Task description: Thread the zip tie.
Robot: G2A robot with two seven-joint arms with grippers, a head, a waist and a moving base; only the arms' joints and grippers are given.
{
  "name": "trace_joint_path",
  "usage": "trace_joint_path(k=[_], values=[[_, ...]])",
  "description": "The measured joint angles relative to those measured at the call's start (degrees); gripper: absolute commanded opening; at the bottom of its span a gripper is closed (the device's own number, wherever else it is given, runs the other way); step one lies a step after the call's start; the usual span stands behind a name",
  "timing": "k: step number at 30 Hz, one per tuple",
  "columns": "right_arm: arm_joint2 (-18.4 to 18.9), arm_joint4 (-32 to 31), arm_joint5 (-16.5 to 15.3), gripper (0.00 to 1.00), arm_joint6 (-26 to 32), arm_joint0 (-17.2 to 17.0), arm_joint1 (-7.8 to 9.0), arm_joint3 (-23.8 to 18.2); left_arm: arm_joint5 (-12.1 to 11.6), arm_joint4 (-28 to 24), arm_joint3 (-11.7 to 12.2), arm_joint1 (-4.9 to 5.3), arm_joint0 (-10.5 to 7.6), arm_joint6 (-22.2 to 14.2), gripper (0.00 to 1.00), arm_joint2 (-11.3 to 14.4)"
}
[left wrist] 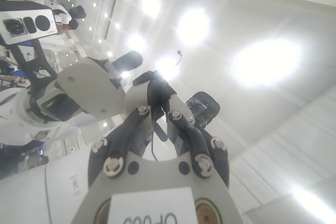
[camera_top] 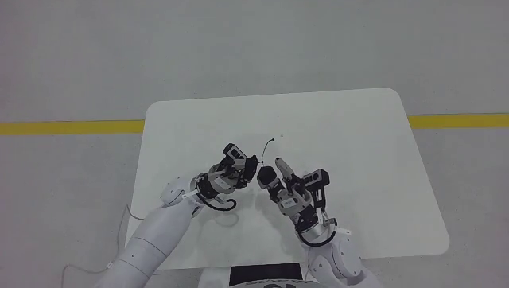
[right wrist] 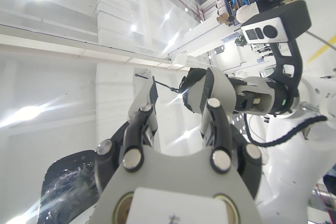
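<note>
Top: left gripper (camera_top: pixel 242 163) and right gripper (camera_top: pixel 271 173) sit close together over the table (camera_top: pixel 358 129). The tie (camera_top: pixel 267 145) pokes out past the left one.

Left wrist: left gripper (left wrist: pixel 157 87) is clenched on the tie (left wrist: pixel 181 59) - knobbed end free, the rest trailing back through the palm.

Right wrist: right gripper (right wrist: pixel 179 83) has its jaws apart and holds nothing. The tie (right wrist: pixel 165 85) crosses by its fingers.

I read this as the pre-threading grab - next you need the right to pinch that free end squarely without bending it away.

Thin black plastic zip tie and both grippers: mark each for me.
thin black plastic zip tie (right wrist: pixel 166 85), right wrist view, mid-strap.
left gripper (left wrist: pixel 156 80), left wrist view, between fingertips.
right gripper (right wrist: pixel 181 77), right wrist view, between fingertips.
</note>
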Motion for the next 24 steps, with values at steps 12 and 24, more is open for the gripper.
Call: trace_joint_path(k=[12,24], values=[[-0.63,0.9,-0.22,0.21,0.43,0.19,0.38,-0.34,0.0,0.0,0.0,0.0,0.0,0.0,0.0,0.0],[-1.64,1.42,-0.22,0.12,0.05,1.21,0.55,-0.07,0.0,0.0,0.0,0.0,0.0,0.0,0.0,0.0]])
